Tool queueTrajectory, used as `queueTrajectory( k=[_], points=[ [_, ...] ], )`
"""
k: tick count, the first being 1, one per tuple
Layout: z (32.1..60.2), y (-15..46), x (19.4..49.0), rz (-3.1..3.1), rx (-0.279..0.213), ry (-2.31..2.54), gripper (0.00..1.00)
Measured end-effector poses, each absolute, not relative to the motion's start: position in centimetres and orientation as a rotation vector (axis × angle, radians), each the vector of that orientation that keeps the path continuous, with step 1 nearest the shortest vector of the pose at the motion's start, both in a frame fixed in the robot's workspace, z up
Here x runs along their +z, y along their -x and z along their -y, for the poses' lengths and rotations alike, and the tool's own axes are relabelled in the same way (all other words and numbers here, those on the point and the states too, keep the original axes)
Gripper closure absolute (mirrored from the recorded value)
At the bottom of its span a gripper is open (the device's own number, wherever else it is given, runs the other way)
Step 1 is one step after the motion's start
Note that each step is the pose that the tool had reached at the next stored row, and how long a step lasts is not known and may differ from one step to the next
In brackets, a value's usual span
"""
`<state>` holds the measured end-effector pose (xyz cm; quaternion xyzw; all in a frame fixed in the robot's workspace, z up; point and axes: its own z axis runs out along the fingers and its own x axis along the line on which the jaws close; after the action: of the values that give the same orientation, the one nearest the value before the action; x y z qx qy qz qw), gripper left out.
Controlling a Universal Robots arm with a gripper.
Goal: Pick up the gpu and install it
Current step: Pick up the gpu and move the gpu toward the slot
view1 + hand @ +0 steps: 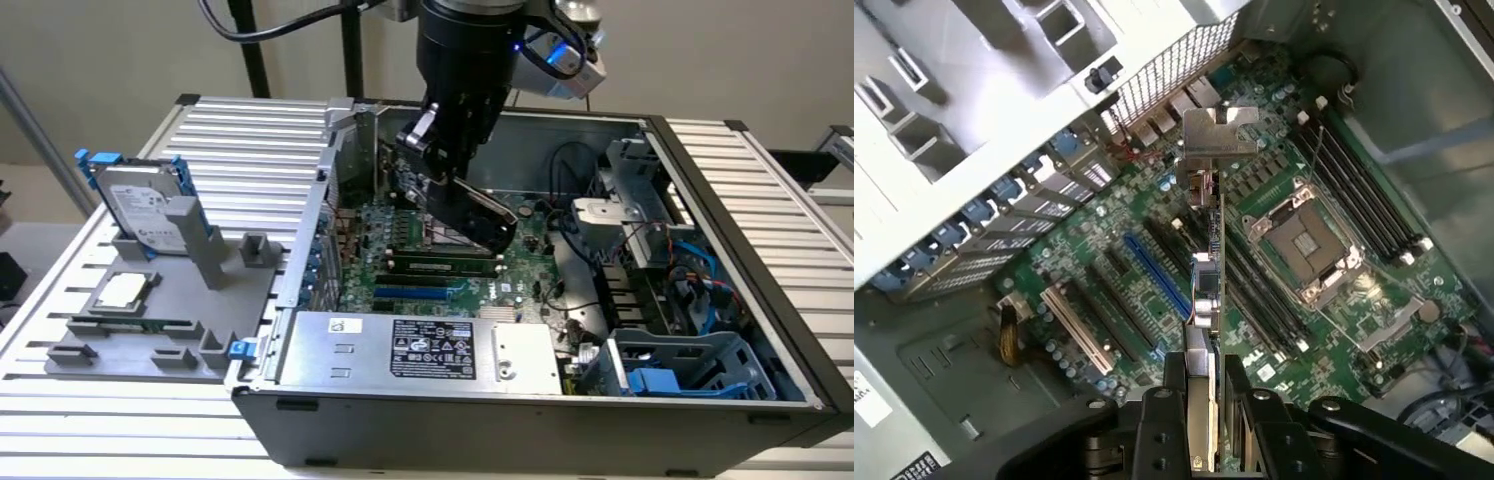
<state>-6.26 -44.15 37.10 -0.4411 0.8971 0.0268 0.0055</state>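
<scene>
My gripper (447, 172) hangs inside the open computer case (727, 200), shut on the gpu (483, 215). The gpu is a flat card with a black cooler face, tilted above the green motherboard (400, 275). In the wrist view the gpu (1206, 255) appears edge-on, clamped between my two black fingers (1172, 395). Its silver bracket (1219, 132) points toward the case's perforated rear wall. The card hovers over the row of expansion slots, close beside the blue slot (1157, 275). It is not seated in any slot.
A grey fixture (80, 355) at the exterior view's left carries a silver hard drive with blue rails (144, 205), a processor (120, 292) and a memory stick (134, 325). Inside the case are the power supply (427, 350), a blue drive cage (681, 365) and the processor socket (1304, 245).
</scene>
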Motion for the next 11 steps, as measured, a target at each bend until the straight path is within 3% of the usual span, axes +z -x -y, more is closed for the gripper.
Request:
queueTrajectory(
  k=[11],
  points=[
    [44.15,6.25,36.23,-2.658,0.085,1.661,1.0]
  ],
)
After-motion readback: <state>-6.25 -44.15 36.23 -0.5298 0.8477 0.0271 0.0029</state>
